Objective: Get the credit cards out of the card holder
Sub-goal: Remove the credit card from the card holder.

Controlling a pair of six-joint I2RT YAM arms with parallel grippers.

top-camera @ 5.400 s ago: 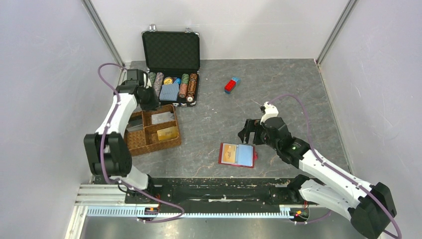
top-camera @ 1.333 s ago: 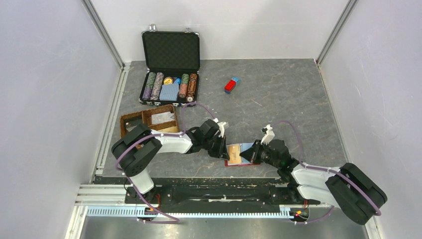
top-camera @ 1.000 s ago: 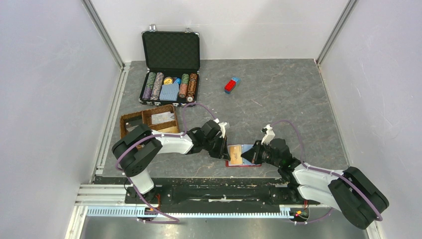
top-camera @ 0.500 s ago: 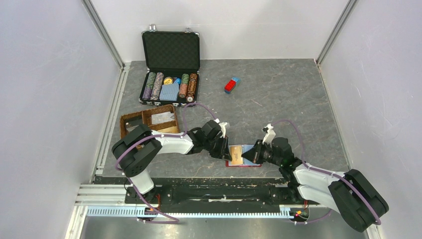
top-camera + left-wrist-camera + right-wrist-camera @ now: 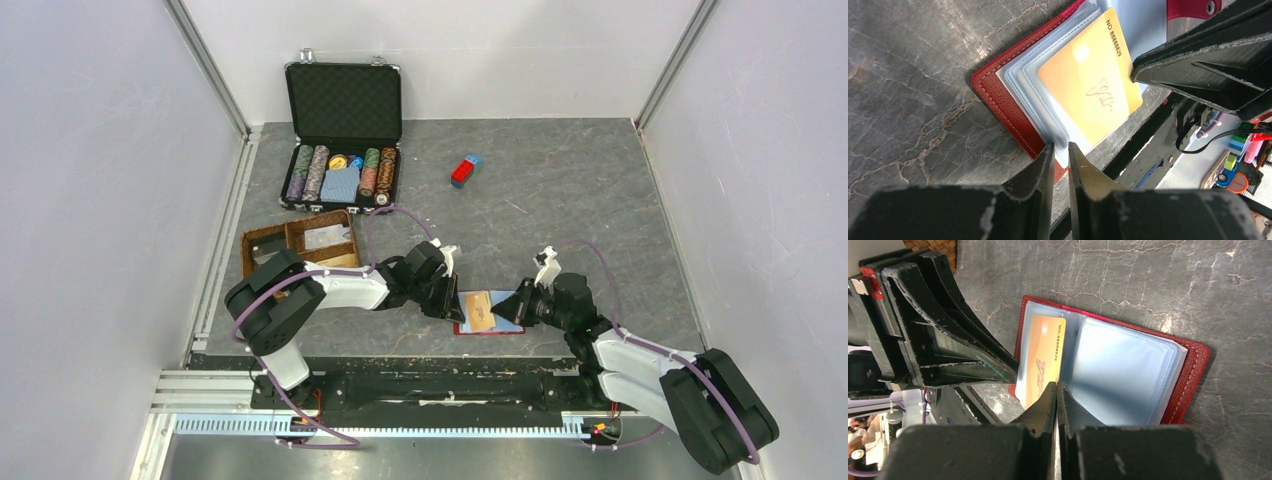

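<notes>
The card holder point(image 5: 487, 328) lies open near the table's front edge, red with clear sleeves point(image 5: 1020, 82). An orange credit card point(image 5: 1088, 95) point(image 5: 1045, 355) sits in its left sleeve. Empty clear sleeves fill the right side. My left gripper point(image 5: 452, 300) point(image 5: 1058, 146) hovers at the sleeves' left near corner, its jaws a narrow slit apart with nothing clearly between them. My right gripper point(image 5: 522, 305) point(image 5: 1056, 385) is shut, its tips resting at the fold beside the orange card's edge.
A poker chip case point(image 5: 343, 150) stands open at the back left, with a wicker tray point(image 5: 300, 245) in front of it. A red-and-blue block point(image 5: 465, 170) lies at the back middle. The table's front edge runs just below the card holder.
My right gripper has come down to the card holder and shut. The left gripper has come over from the wicker tray to the left corner.
</notes>
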